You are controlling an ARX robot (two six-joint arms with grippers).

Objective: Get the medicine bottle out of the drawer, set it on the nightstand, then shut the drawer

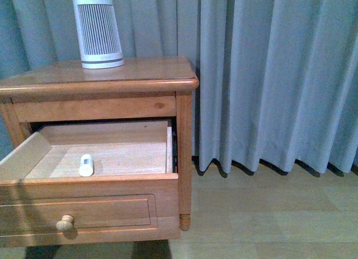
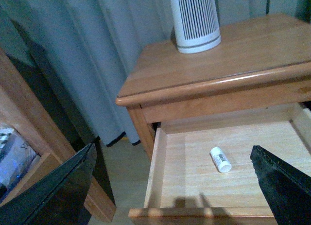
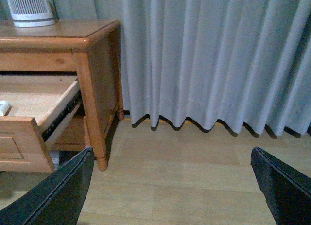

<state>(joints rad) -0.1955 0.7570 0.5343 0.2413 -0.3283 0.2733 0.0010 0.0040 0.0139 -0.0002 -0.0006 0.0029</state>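
Note:
The medicine bottle (image 1: 86, 164) lies on its side on the pale floor of the open drawer (image 1: 112, 206), left of middle. The nightstand (image 1: 140, 74) stands at the left, and neither gripper shows in the front view. In the left wrist view my left gripper (image 2: 172, 186) is open and empty, above the drawer's front edge, with the bottle (image 2: 220, 160) between its fingers and apart from both. My right gripper (image 3: 167, 191) is open and empty over the floor, right of the nightstand (image 3: 92, 79). Only the bottle's end (image 3: 4, 107) shows there.
A tall white ribbed device (image 1: 98, 32) stands on the nightstand top at the back left. Grey curtains (image 1: 268, 74) hang behind and to the right. A wooden bed frame (image 2: 24, 123) stands left of the nightstand. Pale wood floor (image 3: 184, 171) lies to the right.

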